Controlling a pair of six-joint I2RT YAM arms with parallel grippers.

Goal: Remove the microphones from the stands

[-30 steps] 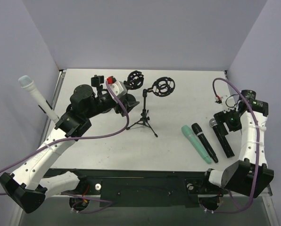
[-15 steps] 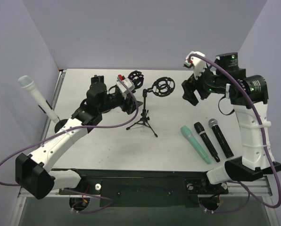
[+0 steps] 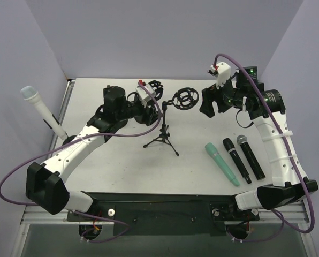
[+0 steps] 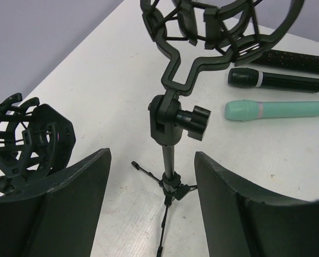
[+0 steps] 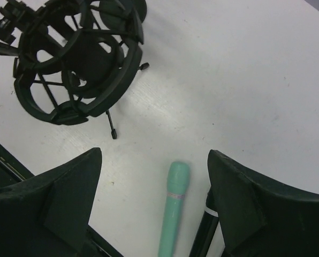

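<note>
A black tripod stand (image 3: 163,127) (image 4: 169,155) stands mid-table, and its ring-shaped shock mount (image 3: 185,98) (image 4: 218,32) (image 5: 79,59) holds nothing. A white microphone (image 3: 40,111) with a pale blue head leans upright at the table's left edge; what holds it I cannot tell. My left gripper (image 3: 150,110) (image 4: 151,176) is open just left of the stand's pole, which shows between its fingers in the left wrist view. My right gripper (image 3: 207,104) (image 5: 155,160) hangs open and empty just right of the mount.
A teal microphone (image 3: 222,163) (image 4: 277,110) (image 5: 175,209), a black one (image 3: 234,160) (image 4: 277,80) and one with a silver grille (image 3: 250,156) lie side by side at the front right. A second shock mount (image 3: 154,89) (image 4: 28,139) sits behind my left gripper.
My right arm has swung from the lying microphones at the right up to the mount's right side. My left arm has come down a little beside the stand.
</note>
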